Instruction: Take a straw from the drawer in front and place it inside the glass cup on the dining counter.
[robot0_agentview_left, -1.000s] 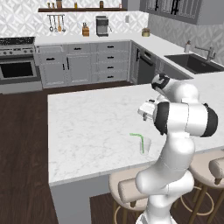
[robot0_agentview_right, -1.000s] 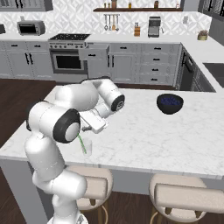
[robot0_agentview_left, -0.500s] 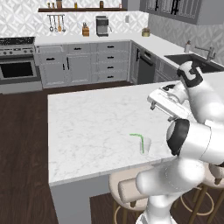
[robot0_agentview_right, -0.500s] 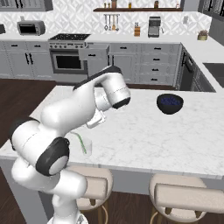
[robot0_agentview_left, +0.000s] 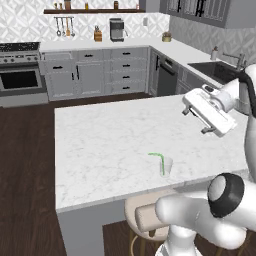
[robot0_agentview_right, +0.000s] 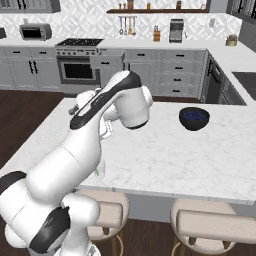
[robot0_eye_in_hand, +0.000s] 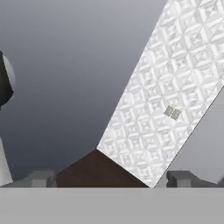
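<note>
The glass cup (robot0_agentview_left: 167, 166) stands near the front edge of the dining counter (robot0_agentview_left: 110, 140). The light-green straw (robot0_agentview_left: 160, 161) leans inside it, bent top pointing left. My gripper (robot0_agentview_left: 196, 121) hovers well above the counter, up and to the right of the cup, open and empty. In the hand view the gripper (robot0_eye_in_hand: 110, 178) has its fingertips (robot0_eye_in_hand: 41, 177) wide apart, facing a patterned wall and dark floor. In the right base view my arm covers most of the cup (robot0_agentview_right: 100, 170). The drawer (robot0_agentview_right: 107, 61) beside the oven stands pulled out.
A dark blue bowl (robot0_agentview_right: 194, 118) sits on the counter's far right side. Stools (robot0_agentview_right: 210, 220) are tucked under the near edge. An oven (robot0_agentview_left: 20, 77) and grey cabinets line the back wall, with a sink (robot0_agentview_left: 216, 70) on the right worktop.
The arm swung up and to the right, carrying the open gripper away from the cup. The straw has stayed in the cup.
</note>
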